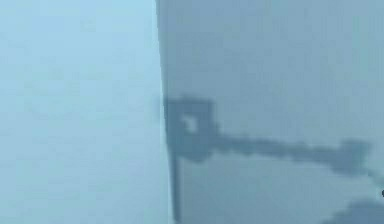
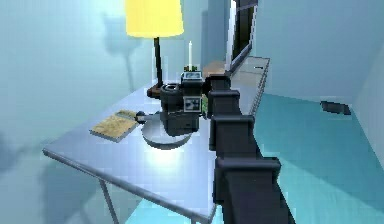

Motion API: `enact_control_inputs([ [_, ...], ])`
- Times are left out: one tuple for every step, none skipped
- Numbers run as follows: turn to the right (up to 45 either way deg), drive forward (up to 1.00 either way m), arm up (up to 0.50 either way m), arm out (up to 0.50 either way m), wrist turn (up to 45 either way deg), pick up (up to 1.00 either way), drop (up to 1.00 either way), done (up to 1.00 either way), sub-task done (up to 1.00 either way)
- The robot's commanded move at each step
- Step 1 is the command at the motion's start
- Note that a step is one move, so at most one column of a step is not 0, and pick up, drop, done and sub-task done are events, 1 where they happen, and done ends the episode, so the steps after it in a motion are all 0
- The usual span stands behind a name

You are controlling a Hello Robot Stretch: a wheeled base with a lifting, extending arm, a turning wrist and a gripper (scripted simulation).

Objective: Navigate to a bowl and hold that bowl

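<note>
Arm side view: 1 grey-blue table (image 2: 150, 168) stands in the near left part of the scene. On it, toward the far edge, stands 1 lamp (image 2: 153, 18) with a yellow shade and a dark stem and base. Just right of the lamp stands 1 thin white candle (image 2: 188, 52), upright. 1 flat book (image 2: 114, 125) lies near the table's left edge.

The task item, a pale, round, shallow bowl (image 2: 163, 139), sits on the tabletop right of the book and in front of the lamp base.

The dark arm (image 2: 240, 160) reaches from the near right out over the table. The gripper (image 2: 172, 118) is at the bowl. Whether it is over, beside or touching the bowl cannot be determined. The state of the jaws cannot be told, nor whether the gripper holds anything, as the bowl lies on the surface at its far end.

Beyond the table, 1 dark television (image 2: 243, 35) stands on a long low cabinet (image 2: 258, 78) along the far wall. 1 small dark object (image 2: 334, 105) lies on the teal floor (image 2: 320, 150) at the far right.

Forward view: 2 wall faces meet at an upright edge, a pale blue wall (image 1: 80, 100) on the left and a grey-blue wall (image 1: 280, 70) on the right.
</note>
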Motion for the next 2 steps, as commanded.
enact_control_inputs([
  [0.0, 0.0, -0.12, 0.0, 0.0, 0.0, 0.0, 0.0, 0.0],
  [0.0, 0.0, 0.0, 0.0, 0.0, 1.0, 0.0, 0.0, 0.0],
])
